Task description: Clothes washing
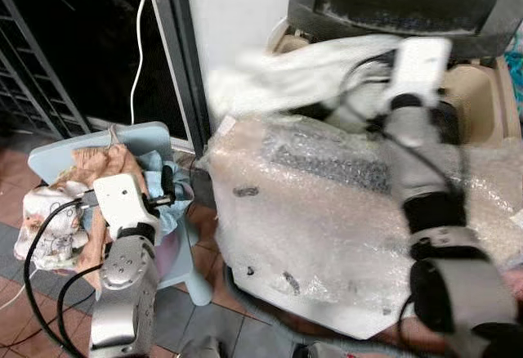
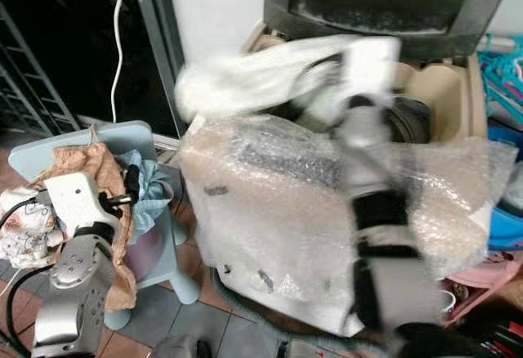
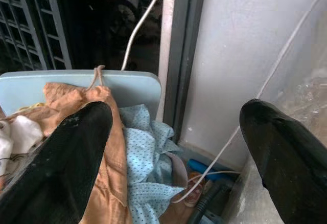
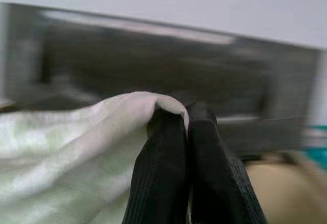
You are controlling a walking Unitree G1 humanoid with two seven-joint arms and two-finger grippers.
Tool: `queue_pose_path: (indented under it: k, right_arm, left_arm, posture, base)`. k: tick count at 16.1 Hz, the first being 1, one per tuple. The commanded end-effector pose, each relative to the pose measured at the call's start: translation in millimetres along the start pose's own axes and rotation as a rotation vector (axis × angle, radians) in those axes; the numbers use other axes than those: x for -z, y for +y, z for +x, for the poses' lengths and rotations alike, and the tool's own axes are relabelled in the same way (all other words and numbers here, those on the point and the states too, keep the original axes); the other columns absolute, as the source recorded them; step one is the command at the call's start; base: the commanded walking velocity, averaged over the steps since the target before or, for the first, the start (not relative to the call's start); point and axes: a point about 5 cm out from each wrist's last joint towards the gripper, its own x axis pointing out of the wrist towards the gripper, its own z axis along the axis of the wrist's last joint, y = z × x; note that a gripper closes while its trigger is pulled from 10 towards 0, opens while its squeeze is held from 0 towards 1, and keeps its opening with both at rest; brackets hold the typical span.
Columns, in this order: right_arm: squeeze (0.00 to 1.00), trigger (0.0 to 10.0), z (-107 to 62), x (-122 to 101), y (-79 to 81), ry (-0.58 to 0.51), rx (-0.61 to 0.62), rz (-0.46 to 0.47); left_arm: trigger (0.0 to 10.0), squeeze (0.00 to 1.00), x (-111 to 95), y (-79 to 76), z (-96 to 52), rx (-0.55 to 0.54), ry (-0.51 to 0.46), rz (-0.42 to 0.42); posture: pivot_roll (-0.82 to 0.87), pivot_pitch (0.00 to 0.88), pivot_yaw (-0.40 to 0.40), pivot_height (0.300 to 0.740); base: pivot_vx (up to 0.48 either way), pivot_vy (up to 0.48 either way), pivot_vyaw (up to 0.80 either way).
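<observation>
My right gripper (image 4: 186, 119) is shut on a white cloth (image 1: 286, 72), pinching a fold of it between the fingers. It holds the cloth, blurred by motion, above the bubble-wrapped top-loading washing machine (image 1: 327, 211), in front of the raised lid (image 1: 409, 2). The beige tub opening (image 1: 474, 96) lies just right of that arm. My left gripper (image 3: 176, 111) is open with nothing in it, over a light blue chair (image 1: 139, 141) piled with clothes: an orange garment (image 1: 102, 162) and a pale blue dotted one (image 3: 145, 152).
A white cable (image 1: 139, 39) hangs down the dark doorway by the grey door frame (image 1: 176, 55). A metal grille (image 1: 33, 88) stands at far left. Black cables run from my left arm. A pink basin (image 2: 490, 272) and teal hangers (image 2: 507, 64) sit right of the machine.
</observation>
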Motion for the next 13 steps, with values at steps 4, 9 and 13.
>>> queue_pose_path:
  k: [4,9,13]
  right_arm:
    - [0.0,0.0,7.0,4,-67.1,0.031,0.131,-0.144]
    - [1.0,10.0,-40.9,57,-21.3,0.259,-0.242,-0.004]
    - [1.0,10.0,-67.3,51,-1.4,0.203,-0.364,-0.005]
  left_arm:
    - [10.0,0.0,0,0.1,4.7,0.007,-0.002,0.022]
    - [10.0,0.0,-1,-2.9,9.2,0.019,0.004,0.033]
    - [10.0,0.0,2,-1.6,13.9,-0.015,0.035,0.075]
  posture:
    - [-0.01,0.0,0.045,0.74]
    - [-0.02,0.0,0.065,0.74]
    - [-0.02,0.0,0.074,0.74]
  base:
    - [0.0,0.0,0.0]
    - [0.0,0.0,0.0]
    - [0.0,0.0,0.0]
